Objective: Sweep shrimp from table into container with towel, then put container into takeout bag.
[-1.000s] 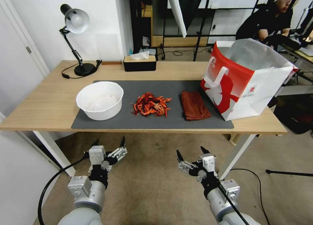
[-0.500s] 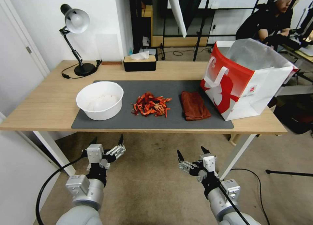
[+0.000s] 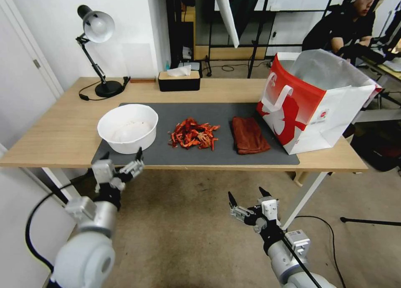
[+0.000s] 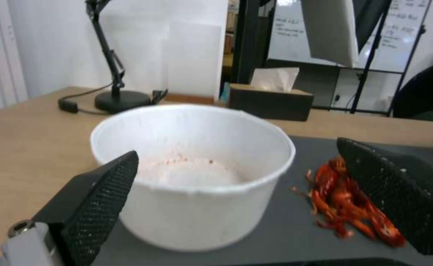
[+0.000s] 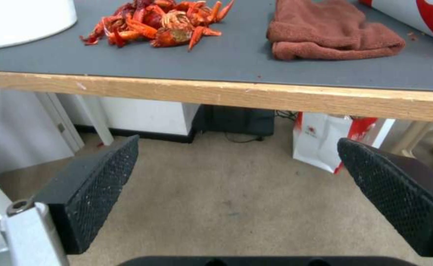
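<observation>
Desk point(image 3: 62, 133) setup: container point(image 3: 128, 128) toward the left end, shrimp point(image 3: 193, 134) mid-mat, towel point(image 3: 249, 134) beside the takeout bag point(image 3: 313, 100). Left gripper point(image 3: 121, 165) hovers wide open at the front edge by the container, right gripper point(image 3: 246, 200) open down below. Coming in low like that, it could easily shove the bowl away.

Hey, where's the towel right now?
In the head view, the towel lies on the mat's right part, between the shrimp and the takeout bag.

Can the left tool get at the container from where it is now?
Probably yes: the left tool is open at the table's near edge, facing the container, with nothing between them.
</observation>
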